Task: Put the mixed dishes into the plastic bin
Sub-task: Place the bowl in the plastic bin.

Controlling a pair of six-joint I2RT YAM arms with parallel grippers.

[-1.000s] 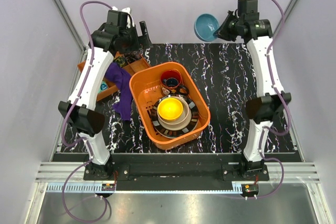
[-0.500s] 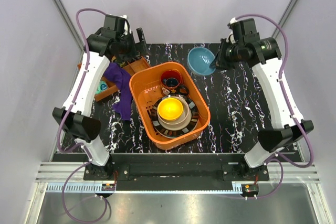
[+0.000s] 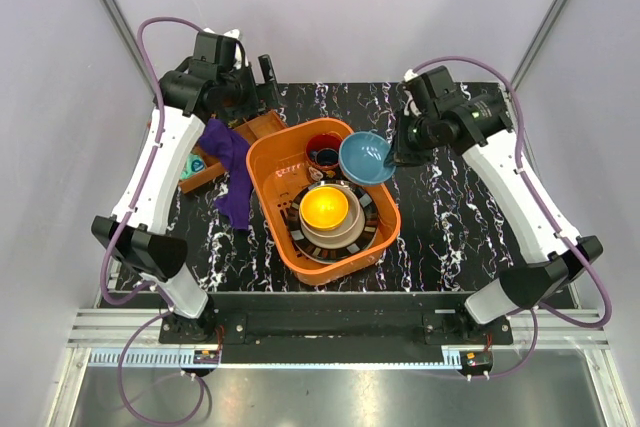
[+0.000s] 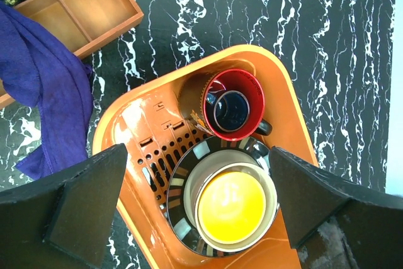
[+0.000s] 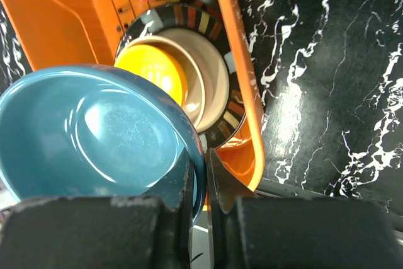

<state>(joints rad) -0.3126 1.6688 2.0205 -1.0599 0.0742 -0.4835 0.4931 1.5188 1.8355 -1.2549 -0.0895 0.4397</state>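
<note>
The orange plastic bin [image 3: 275,162] sits mid-table and holds a dark striped-rim plate [image 3: 372,209], a beige bowl [image 3: 345,231] with an orange-yellow bowl [image 3: 324,209] in it, and a red mug [image 3: 325,150]. My right gripper [image 3: 392,159] is shut on the rim of the small blue bowl [image 3: 365,157] and holds it over the bin's far right edge, beside the mug. In the right wrist view the blue bowl [image 5: 101,133] fills the left, pinched between the fingertips [image 5: 221,174]. My left gripper [image 3: 265,72] is open and empty, high above the back left of the table; the left wrist view shows the bin [image 4: 135,114] below.
A flat brown-orange compartment tray [image 3: 262,125] lies at the back left with a purple cloth [image 3: 235,172] draped over it and a teal toy [image 3: 195,162] in it. Black marbled tabletop [image 3: 460,207] lies right of the bin.
My right arm has brought the blue bowl down and leftwards from the back right to over the bin's far right edge. The left arm has shifted slightly.
</note>
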